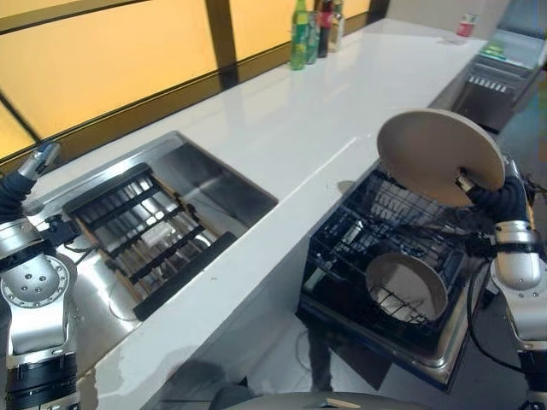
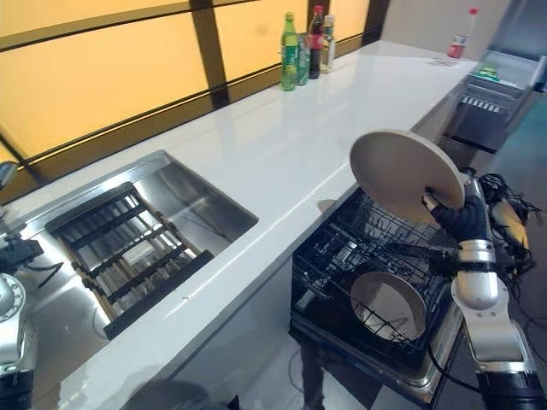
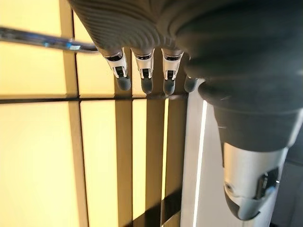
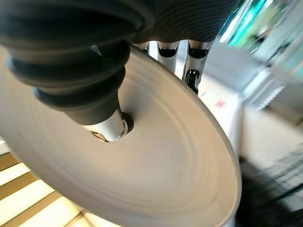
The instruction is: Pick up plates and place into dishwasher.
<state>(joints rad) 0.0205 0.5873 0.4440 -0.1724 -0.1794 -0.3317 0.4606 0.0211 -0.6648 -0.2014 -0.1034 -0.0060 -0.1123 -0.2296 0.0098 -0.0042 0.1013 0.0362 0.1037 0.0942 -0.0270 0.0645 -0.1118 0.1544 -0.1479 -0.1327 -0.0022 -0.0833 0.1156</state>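
My right hand holds a round beige plate tilted on edge above the open dishwasher rack. In the right wrist view the thumb presses on the plate's face and the fingers reach round behind its rim. A second beige plate stands in the black wire rack, below the held one. My left hand is raised at the far left beside the sink, fingers straight and holding nothing, pointing toward the yellow window panels.
A steel sink set in the white counter holds a dark slatted rack. Bottles stand at the counter's far edge by the window. A steel appliance sits at the far right.
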